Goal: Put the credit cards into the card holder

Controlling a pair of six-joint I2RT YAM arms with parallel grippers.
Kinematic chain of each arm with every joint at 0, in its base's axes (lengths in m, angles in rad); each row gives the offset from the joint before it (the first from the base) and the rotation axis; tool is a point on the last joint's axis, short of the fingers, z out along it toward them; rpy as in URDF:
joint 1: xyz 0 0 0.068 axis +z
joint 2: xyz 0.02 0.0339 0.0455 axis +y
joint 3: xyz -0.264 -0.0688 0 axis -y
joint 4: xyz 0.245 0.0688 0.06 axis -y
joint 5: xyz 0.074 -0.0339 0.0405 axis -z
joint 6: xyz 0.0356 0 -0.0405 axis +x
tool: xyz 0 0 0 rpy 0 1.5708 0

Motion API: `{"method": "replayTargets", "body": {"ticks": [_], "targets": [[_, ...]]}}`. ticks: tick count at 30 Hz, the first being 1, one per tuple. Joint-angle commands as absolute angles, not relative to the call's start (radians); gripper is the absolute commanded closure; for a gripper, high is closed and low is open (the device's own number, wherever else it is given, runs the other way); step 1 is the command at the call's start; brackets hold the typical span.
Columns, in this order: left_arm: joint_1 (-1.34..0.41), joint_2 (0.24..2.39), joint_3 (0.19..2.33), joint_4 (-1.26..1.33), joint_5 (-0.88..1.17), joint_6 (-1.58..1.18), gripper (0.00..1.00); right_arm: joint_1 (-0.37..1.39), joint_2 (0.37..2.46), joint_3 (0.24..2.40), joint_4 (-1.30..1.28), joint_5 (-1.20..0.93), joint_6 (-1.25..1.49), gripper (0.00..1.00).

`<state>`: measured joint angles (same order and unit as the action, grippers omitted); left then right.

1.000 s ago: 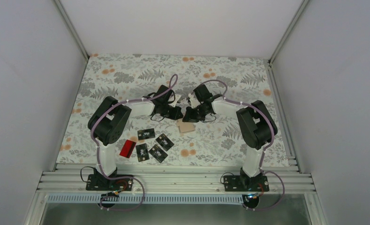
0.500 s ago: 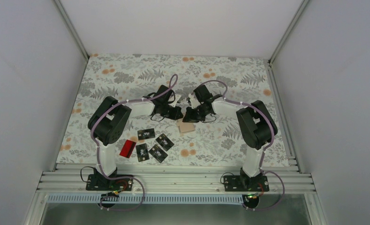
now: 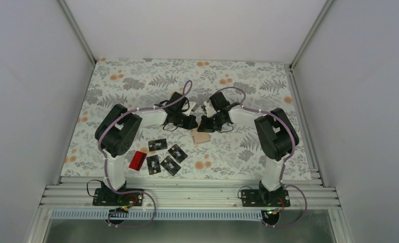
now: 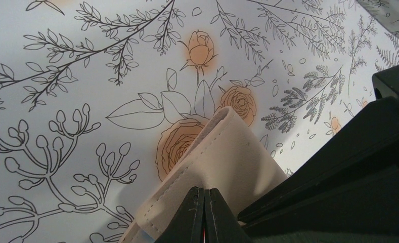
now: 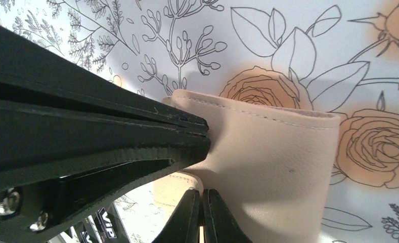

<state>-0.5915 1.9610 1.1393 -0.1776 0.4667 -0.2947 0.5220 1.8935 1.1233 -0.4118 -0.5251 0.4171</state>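
Observation:
The tan card holder (image 3: 201, 135) lies folded at mid-table between both grippers. My left gripper (image 3: 192, 122) is shut, and its tips (image 4: 204, 191) pinch a dimple into the holder's tan cover (image 4: 227, 152). A thin red sliver shows between its fingers. My right gripper (image 3: 203, 124) is shut too, with its tips (image 5: 201, 193) pinching the holder's cover (image 5: 268, 152) from the other side. Several black credit cards (image 3: 164, 154) and one red card (image 3: 137, 160) lie loose at the near left. A black card marked VIP (image 5: 104, 220) shows in the right wrist view.
The floral cloth (image 3: 248, 81) covers the table. White walls close it in on three sides, and an aluminium rail (image 3: 187, 195) carries the arm bases at the near edge. Each wrist view shows the other gripper close by, dark, at its side (image 4: 349, 167) (image 5: 76, 126).

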Motion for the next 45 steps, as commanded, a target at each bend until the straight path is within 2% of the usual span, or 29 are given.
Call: {"method": "replayTargets", "body": {"ticks": [1,21,45], "targets": [[-0.605,2.011,1.093,-0.235,0.377,-0.27,0.98,0.488,1.932,1.079,-0.465,-0.408,0.414,0.96],[-0.604,2.013,1.099,-0.239,0.354,-0.273,0.98,0.478,1.892,1.035,-0.465,-0.528,0.415,0.96],[-0.62,2.022,1.115,-0.233,0.351,-0.276,0.98,0.483,1.85,1.119,-0.472,-0.668,0.417,0.96]]}}
